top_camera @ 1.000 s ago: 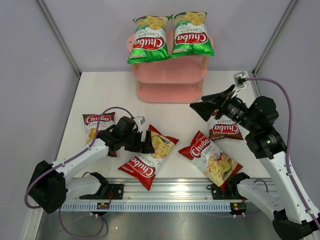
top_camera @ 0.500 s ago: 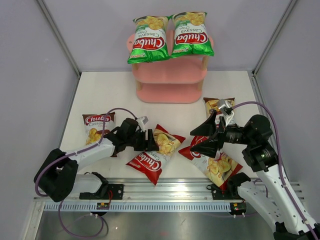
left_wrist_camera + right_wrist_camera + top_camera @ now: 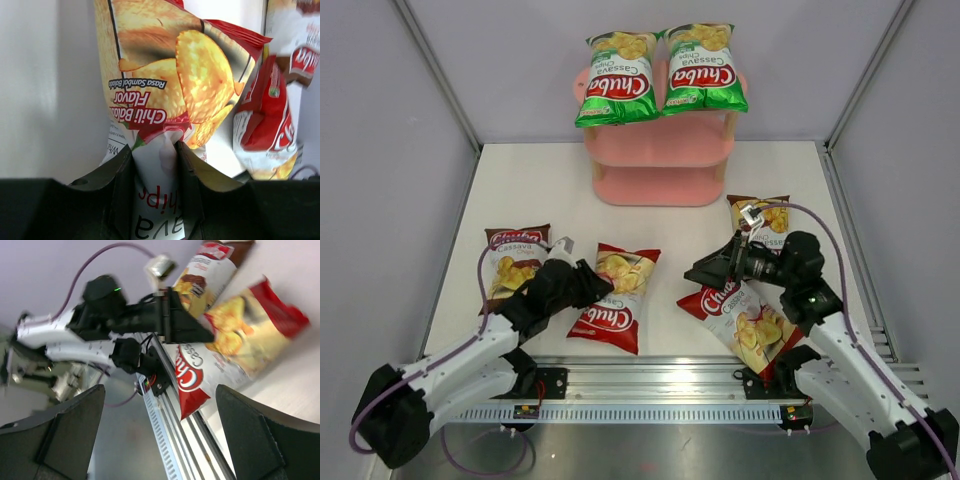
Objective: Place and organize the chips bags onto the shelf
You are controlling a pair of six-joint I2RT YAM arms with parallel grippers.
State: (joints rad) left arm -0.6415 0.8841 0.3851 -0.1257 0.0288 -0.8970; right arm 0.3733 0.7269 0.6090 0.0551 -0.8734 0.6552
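Red glossy chips bag pinched across its middle in left gripper; it may slip free when lifted. Right gripper gapes wide, empty.

This is a robotics lab test cell, not a lived-in room. Plain pale grey wall panels, framed by bare aluminium struts, box in a white desk. A slotted aluminium rail runs along its near edge. Bolted to it are a white-and-black left robot arm and its twin, the right robot arm, both trailing loose purple cables. The only goods look like staged props: a small pink three-tier shelf with light wooden posts, and glossy chips bags, among them a glossy red chips bag lying on the desk.
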